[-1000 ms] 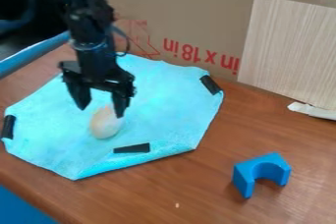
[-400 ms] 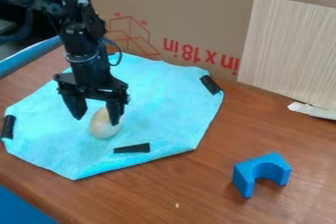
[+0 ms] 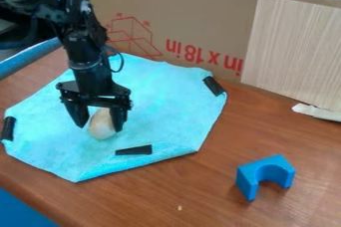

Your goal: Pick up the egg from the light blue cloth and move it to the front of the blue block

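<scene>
One egg [image 3: 101,125]; three black strips [image 3: 134,150]

Brown wood-grain tabletop [image 3: 200,186]. Turquoise, many-sided cloth [image 3: 166,104] spread flat at left, slightly wrinkled; short black tape strips [image 3: 134,150] at left, right and front margins. Blue U-shaped block [image 3: 265,175] front right, apart from cloth. Thin white strip [image 3: 317,112] at far right. Tiny pale speck [image 3: 179,208] near front.

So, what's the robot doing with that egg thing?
The robot's black tool is down around a pale, egg-shaped thing, with one finger on each side. I can't tell if both fingers touch it. It rests on a light blue cloth, and a blue notched block sits nearby on the wooden table.
</scene>
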Motion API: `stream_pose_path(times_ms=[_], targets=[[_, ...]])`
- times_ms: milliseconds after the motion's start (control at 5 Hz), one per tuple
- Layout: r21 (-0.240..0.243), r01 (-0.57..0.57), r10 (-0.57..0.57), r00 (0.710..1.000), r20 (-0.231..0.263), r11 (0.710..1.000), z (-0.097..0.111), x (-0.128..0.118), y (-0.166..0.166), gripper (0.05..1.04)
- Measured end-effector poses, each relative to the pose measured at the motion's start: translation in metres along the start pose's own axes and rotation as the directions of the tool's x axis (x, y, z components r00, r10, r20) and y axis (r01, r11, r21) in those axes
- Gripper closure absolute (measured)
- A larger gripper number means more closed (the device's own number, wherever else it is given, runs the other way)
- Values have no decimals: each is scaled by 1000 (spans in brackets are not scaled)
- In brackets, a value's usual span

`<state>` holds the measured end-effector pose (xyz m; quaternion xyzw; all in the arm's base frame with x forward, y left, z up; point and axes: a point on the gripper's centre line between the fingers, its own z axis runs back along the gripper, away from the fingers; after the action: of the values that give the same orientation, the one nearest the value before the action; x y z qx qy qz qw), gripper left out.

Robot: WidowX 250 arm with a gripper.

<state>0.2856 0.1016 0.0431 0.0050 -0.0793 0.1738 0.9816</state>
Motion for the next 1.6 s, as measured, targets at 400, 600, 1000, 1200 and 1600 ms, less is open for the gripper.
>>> stream_pose_path(times_ms=[400,600,1000,1200,1600], targets=[[-29,25,-25,1000,-4,999,0,-1,-4,260],[-64,252,-252,968,1,966,9,6,-31,260],[-79,681,-683,730,-1,728,17,-15,-129,260],[-107,812,-818,574,-31,573,7,-65,-166,260],[-105,875,-881,473,-23,473,15,-117,-186,260]])
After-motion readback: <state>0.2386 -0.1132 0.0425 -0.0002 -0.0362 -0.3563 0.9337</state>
